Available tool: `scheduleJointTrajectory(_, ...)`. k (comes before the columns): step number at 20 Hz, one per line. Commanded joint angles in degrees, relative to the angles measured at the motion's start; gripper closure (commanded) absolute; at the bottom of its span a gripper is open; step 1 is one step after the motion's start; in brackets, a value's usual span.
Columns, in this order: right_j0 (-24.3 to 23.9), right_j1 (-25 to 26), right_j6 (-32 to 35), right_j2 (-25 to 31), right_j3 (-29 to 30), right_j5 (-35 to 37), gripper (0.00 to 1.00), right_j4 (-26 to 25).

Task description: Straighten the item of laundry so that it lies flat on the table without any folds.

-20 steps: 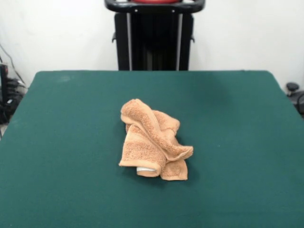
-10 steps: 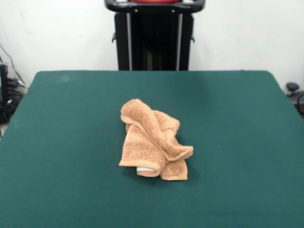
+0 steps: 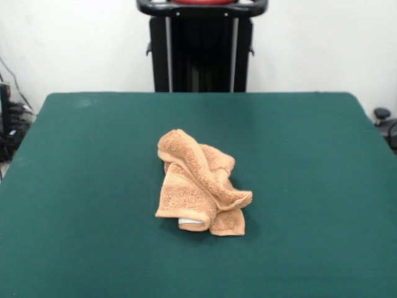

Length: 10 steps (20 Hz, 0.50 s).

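Note:
The orange-tan terry towel (image 3: 200, 184) lies crumpled in a heap near the middle of the dark green table (image 3: 80, 186). It is folded over itself in several thick rolls, with a small white tag (image 3: 190, 221) peeking out under its near edge. The gripper and arm do not show in the front view.
The robot's black pedestal (image 3: 201, 46) stands at the table's far side, against a white wall. Cables and dark equipment sit off the table's left edge (image 3: 9, 127), and a dark object off its right edge (image 3: 384, 121).

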Motion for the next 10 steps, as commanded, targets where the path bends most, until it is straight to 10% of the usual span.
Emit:
scheduleJointTrajectory(1,-1.25,-5.27,-14.66,9.07,19.77,-1.33,0.00,-3.85)
scheduleJointTrajectory(10,-4.01,-9.40,-11.77,12.05,28.01,-2.73,0.00,-6.96)
